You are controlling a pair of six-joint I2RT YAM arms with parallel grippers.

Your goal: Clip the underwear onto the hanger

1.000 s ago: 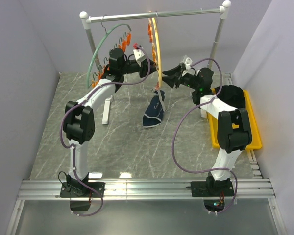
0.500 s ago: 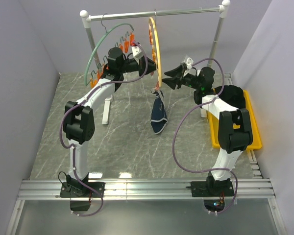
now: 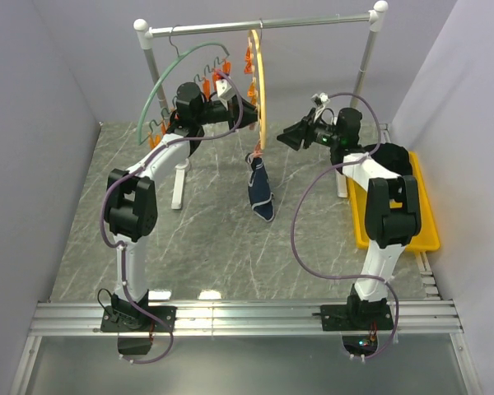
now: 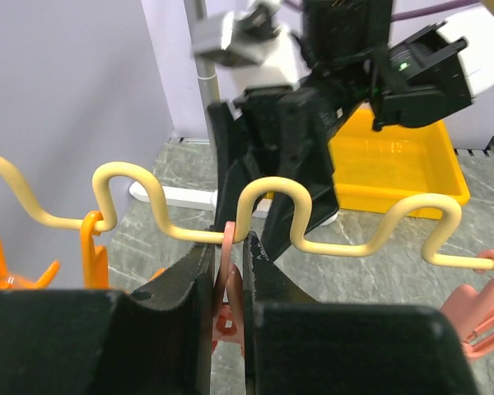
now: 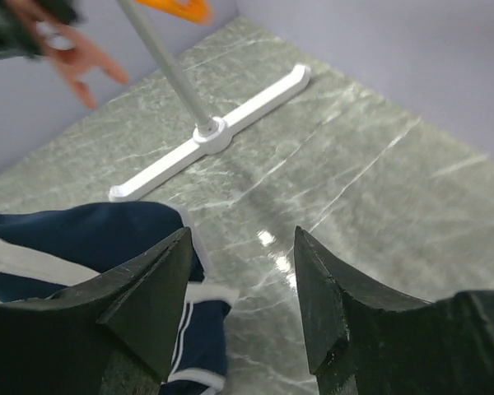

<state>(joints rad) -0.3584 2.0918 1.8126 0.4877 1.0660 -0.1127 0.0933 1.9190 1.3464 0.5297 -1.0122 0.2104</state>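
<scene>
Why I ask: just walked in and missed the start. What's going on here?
The left gripper is pinched on a pink clip of the yellow hanger, which hangs on the rack. The navy underwear hangs from the hanger's low end, seemingly already clipped. The right gripper is open and empty, beside the underwear.

The left end effector (image 4: 229, 247) pinches a pink clip (image 4: 227, 313) hanging on the wavy yellow hanger (image 4: 337, 249).

Left pincer (image 4: 230, 251) pinched tight, right pincer (image 5: 243, 240) spread wide, both held high.
</scene>
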